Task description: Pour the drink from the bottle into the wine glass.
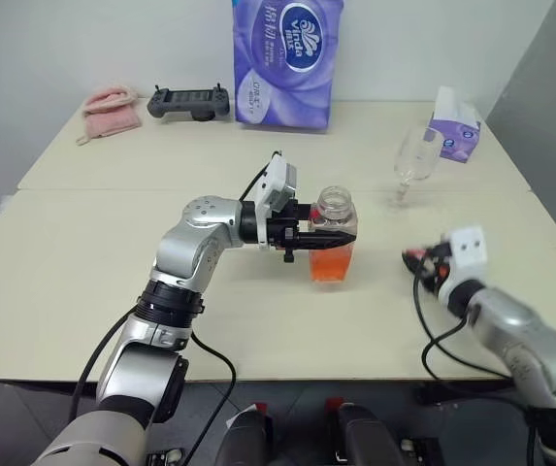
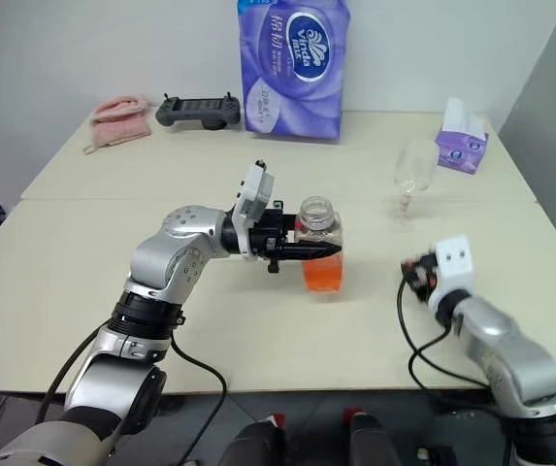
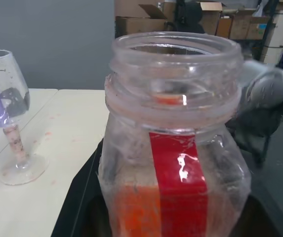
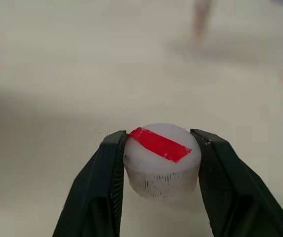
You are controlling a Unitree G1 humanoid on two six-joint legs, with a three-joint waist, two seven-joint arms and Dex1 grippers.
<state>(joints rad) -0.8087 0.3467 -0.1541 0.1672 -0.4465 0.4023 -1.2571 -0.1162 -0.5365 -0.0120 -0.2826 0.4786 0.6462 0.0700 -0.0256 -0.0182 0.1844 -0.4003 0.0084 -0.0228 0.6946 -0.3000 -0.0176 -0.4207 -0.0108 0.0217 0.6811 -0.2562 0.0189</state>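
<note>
The small clear bottle [image 1: 333, 236] stands upright near the table's middle, uncapped, with orange-red drink [image 1: 332, 262] in its lower part and a red label strip [image 3: 181, 192]. My left gripper [image 1: 328, 236] is shut on its body from the left. The clear wine glass [image 1: 415, 162] stands upright and empty at the back right, apart from the bottle; it also appears as the wine glass [image 3: 10, 128] in the left wrist view. My right gripper [image 4: 162, 163], low over the table at the right, is shut on the white cap [image 4: 162, 159] with a red strip.
A purple tissue pack [image 1: 287, 60] stands at the back centre, a black controller [image 1: 189, 102] and a pink cloth [image 1: 110, 109] at the back left. A small purple tissue box [image 1: 454, 126] sits behind the glass. The table's front edge [image 1: 287, 374] runs near my arms.
</note>
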